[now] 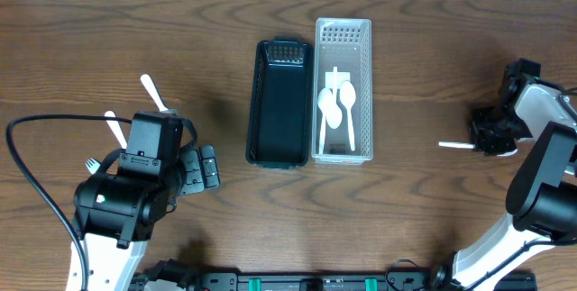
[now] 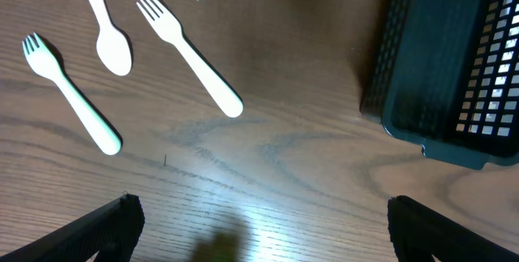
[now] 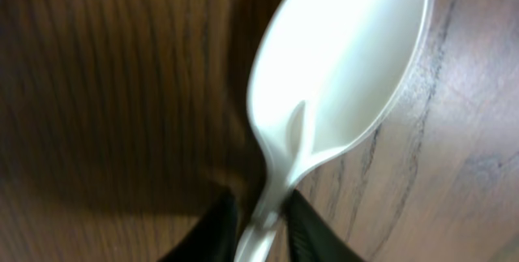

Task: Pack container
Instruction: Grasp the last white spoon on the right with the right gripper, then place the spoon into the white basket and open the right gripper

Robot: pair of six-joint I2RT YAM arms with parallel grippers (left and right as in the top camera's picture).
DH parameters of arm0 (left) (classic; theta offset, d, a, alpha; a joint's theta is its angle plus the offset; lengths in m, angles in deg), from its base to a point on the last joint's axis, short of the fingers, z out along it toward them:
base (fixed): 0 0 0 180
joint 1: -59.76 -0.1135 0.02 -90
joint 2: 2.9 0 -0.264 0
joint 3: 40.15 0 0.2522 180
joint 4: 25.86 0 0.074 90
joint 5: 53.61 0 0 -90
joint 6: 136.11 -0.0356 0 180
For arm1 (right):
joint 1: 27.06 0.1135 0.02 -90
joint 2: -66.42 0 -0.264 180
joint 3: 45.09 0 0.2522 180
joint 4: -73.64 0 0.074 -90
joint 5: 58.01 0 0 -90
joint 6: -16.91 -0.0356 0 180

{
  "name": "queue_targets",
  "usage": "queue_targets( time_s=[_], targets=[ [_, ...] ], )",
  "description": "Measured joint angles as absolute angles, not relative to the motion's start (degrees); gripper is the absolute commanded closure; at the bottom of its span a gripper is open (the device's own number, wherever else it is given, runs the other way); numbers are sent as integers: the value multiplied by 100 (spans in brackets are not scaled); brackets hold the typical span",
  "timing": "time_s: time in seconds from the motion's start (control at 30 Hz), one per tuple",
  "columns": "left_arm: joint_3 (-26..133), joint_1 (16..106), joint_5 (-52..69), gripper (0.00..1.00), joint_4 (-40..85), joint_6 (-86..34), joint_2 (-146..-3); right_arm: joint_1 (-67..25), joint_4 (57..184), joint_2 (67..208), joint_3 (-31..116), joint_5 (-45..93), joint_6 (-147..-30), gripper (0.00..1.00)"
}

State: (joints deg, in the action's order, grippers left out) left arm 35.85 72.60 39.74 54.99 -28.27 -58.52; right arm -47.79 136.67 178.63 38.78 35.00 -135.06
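Observation:
A black basket (image 1: 279, 115) and a white basket (image 1: 343, 88) stand side by side at the table's middle. The white one holds three white spoons (image 1: 336, 106). My right gripper (image 1: 494, 136) at the far right is closing on the handle of a white spoon (image 3: 340, 67), whose handle sticks out to the left in the overhead view (image 1: 455, 145). The spoon's bowl lies close over the wood. My left gripper (image 2: 263, 229) is open and empty above bare wood, left of the black basket (image 2: 438, 67). White forks (image 2: 190, 55) (image 2: 69, 92) and a spoon (image 2: 109, 35) lie ahead of it.
This same white cutlery (image 1: 153, 93) lies on the table at the left, partly hidden under my left arm (image 1: 135, 183). A black cable (image 1: 36, 183) loops at the left edge.

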Motion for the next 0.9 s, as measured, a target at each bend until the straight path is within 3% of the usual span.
queue_targets(
  time_s=[0.1,0.6,0.9],
  targets=[
    [3585,7260,3974,2,5499,-2827,-5852,-4779,13707,17863,3872,3500,-13423,99],
    [3585,7260,3974,2,5499,-2829,-5852,-4598,14441,17803,3966,3650,-12531,99],
    [3585,7260,3974,2,5501,-2829,-5852,-2692,15038,16525,5826,3410,-11310,99]
  ],
)
